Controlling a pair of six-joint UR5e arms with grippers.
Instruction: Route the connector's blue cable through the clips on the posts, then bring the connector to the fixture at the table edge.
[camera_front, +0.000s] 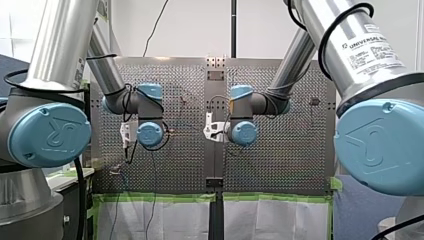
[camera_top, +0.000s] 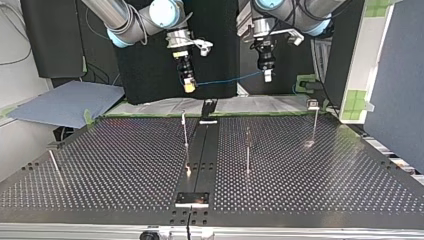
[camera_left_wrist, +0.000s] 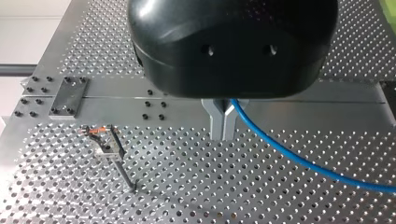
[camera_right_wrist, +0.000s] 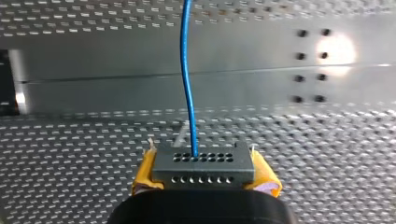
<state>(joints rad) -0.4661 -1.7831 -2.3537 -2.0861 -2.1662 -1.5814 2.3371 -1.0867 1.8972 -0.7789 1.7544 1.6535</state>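
Your right gripper (camera_right_wrist: 203, 181) pinches the connector (camera_right_wrist: 203, 165) between its yellow pads (camera_right_wrist: 145, 173). Your left gripper (camera_left_wrist: 223, 125) is pressed together on the cable (camera_left_wrist: 289, 154). Both hang above the surface (camera_top: 125, 165), with the cable nearly taut between them, and no clip holds it yet. In the top view one post (camera_top: 185, 131) stands at 6 o'clock from the right gripper, and another (camera_top: 247, 150) just past 6 o'clock from the left. The step looks like lowering the span into a clip. Keep both ends level and the tension light, come down squarely over the clip, and don't let the connector twist in the pads.
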